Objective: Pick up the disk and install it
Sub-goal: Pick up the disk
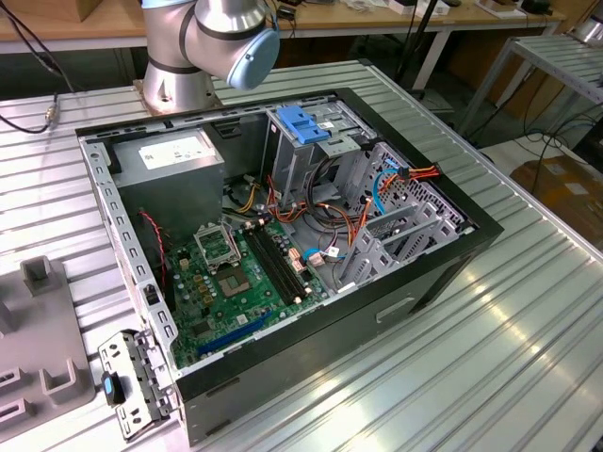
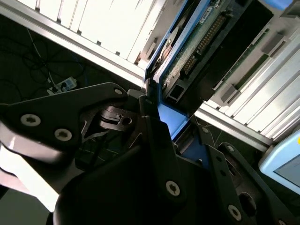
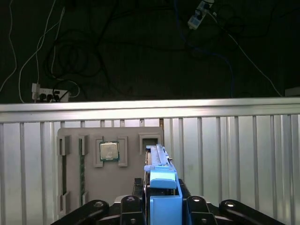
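In both wrist views my gripper [image 3: 161, 199] is shut on the disk [image 3: 159, 164], which stands on edge between the two black fingers [image 3: 132, 202]. A blue plastic side rail runs along the disk's near edge. In the second wrist view the disk [image 2: 201, 42] shows its green circuit-board face and connector row, with the gripper [image 2: 157, 117] clamped at its blue end. The disk's far end lies at a slot [image 3: 150, 139] of a grey fixture plate [image 3: 129, 173]; I cannot tell whether it still touches the slot.
The fixture plate carries a square chip [image 3: 108, 151]. In the exterior view an open computer case [image 1: 443, 273] lies on the ribbed metal table [image 1: 490, 358], holding a drive cage with a blue top [image 1: 306, 127] and a grey box with a white sticker [image 1: 170, 155]. The arm's base [image 1: 207, 47] stands behind it.
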{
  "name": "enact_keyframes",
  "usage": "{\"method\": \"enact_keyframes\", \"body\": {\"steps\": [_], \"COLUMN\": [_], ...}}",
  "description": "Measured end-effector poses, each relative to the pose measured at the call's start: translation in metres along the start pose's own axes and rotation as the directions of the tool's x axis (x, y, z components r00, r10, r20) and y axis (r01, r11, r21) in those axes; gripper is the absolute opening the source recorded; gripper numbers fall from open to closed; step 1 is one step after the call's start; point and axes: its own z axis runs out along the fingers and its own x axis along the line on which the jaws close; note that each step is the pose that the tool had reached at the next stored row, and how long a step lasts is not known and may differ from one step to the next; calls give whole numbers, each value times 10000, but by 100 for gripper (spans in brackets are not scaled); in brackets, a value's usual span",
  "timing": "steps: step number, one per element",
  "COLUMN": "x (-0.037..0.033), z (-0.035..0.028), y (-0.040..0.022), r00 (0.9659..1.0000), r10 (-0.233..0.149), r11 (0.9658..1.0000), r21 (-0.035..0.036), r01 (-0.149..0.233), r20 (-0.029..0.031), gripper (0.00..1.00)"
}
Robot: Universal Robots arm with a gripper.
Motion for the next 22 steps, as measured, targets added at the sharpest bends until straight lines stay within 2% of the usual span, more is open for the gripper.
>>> {"method": "enact_keyframes", "body": {"steps": [6,22], "x": [-3,-9], "z": [-102,-278], "y": [1,3], "r00": [10000,10000], "r10": [1,4], "r11": [10000,9999], "r21": [-25,-109], "r01": [-1,-4], "r20": [-1,-4], "gripper": [37,37]}}
